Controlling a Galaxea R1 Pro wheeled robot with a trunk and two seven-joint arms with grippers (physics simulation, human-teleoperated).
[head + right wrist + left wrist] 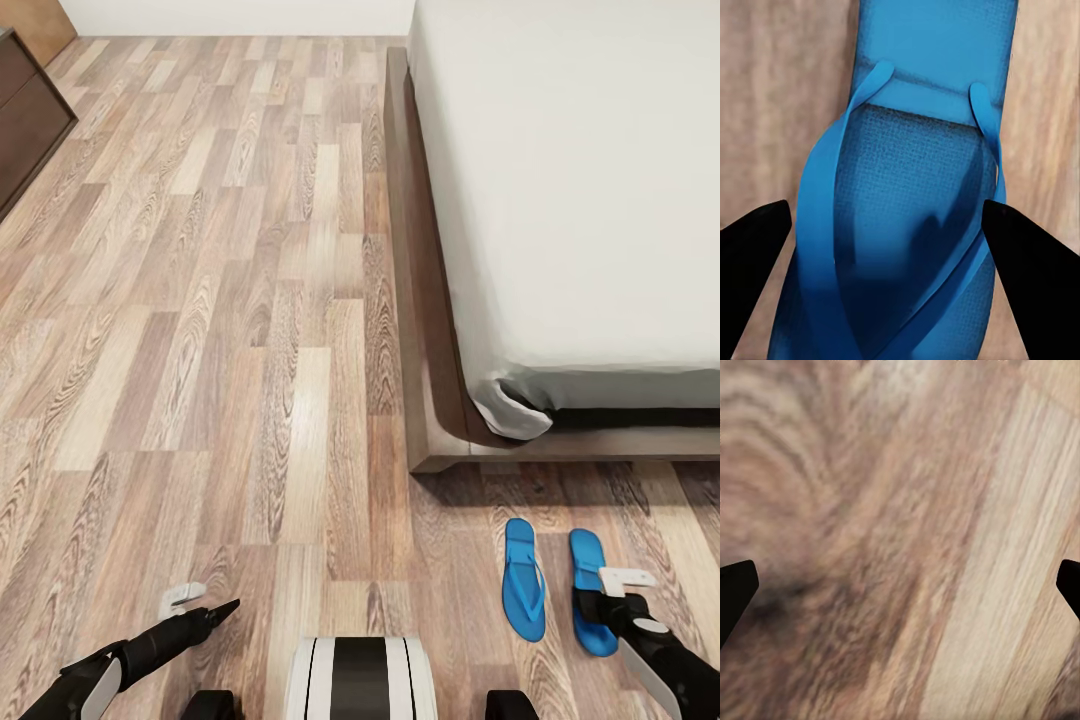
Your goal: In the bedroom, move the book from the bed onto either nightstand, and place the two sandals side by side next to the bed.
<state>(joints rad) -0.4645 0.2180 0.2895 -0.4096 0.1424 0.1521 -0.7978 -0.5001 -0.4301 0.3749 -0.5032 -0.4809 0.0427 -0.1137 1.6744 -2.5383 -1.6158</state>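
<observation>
Low over wood-grain planks, the right gripper (881,259) gapes astride a ribbed blue sandal (922,187).

Open plank floor (230,350) lies left of the bed (430,330); two sandals (523,578) crowd its foot.

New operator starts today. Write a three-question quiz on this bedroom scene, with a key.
1. True or false: both sandals lie on the mattress.
2. Which gripper hangs over a sandal? A) left B) right
3. Fill in: the sandals lie side by side on the ____.

Key:
1. False; the left sandal and right sandal are off the bed.
2. B; the right gripper is open over it, the left gripper over bare floor.
3. Floor.
</observation>
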